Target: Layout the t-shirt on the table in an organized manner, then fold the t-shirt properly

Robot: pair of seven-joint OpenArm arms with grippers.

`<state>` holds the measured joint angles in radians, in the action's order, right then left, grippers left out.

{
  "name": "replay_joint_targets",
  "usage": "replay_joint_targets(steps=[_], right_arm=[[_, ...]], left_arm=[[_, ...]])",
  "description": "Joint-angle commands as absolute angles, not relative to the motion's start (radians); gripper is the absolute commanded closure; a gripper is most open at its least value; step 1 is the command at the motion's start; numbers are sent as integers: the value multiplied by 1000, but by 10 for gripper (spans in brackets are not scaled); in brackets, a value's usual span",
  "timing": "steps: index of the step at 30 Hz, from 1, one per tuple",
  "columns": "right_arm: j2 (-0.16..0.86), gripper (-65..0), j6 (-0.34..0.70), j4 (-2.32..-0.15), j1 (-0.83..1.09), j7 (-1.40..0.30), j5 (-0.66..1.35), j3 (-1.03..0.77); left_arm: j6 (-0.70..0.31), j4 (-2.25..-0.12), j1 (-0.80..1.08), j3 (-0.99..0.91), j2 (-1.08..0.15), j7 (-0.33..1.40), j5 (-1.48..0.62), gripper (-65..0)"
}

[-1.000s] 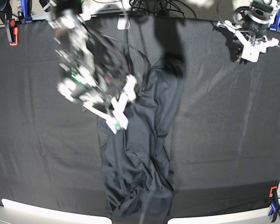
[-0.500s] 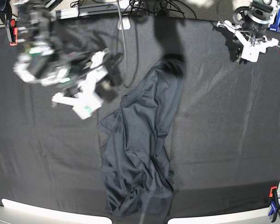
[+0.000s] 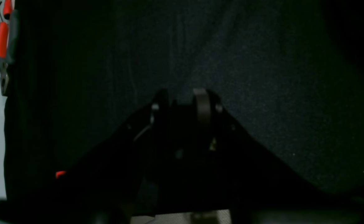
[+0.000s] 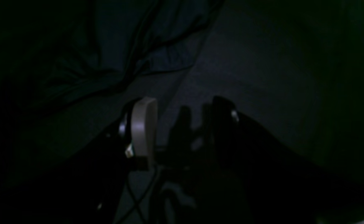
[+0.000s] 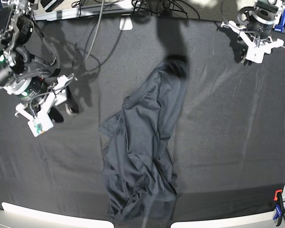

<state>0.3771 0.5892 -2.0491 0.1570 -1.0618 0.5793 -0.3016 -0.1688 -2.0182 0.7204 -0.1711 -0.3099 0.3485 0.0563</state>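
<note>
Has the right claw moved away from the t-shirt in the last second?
Yes. The right claw has swung from the t-shirt toward the base view's left edge, nearer the table side; it is open and empty.

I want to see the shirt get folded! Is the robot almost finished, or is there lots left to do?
Lots left. Done: nothing much; the t-shirt lies crumpled in a long bunch on the table, not spread flat. In hand: nothing. The right gripper hangs open and empty beside the shirt, and the left gripper sits at the far corner, away from it. Left: spreading the shirt out flat, then all the folding.
</note>
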Motion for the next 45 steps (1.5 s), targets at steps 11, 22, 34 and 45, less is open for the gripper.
replay_joint_targets(steps=[11, 22, 34, 45], right_arm=[[370, -265, 603, -1708, -47, -983, 666, -257], [192, -265, 455, -1639, -123, -894, 361, 36], [49, -265, 358, -1471, -236, -939, 134, 67], [35, -264, 359, -1411, -251, -1007, 161, 66]], left_arm=[[-163, -2037, 726, -176, -316, 329, 30, -121], [-163, -2037, 726, -176, -316, 330, 25, -121], [-164, -2037, 726, -176, -316, 330, 25, -121], [-164, -2037, 725, -176, -316, 329, 25, -121]])
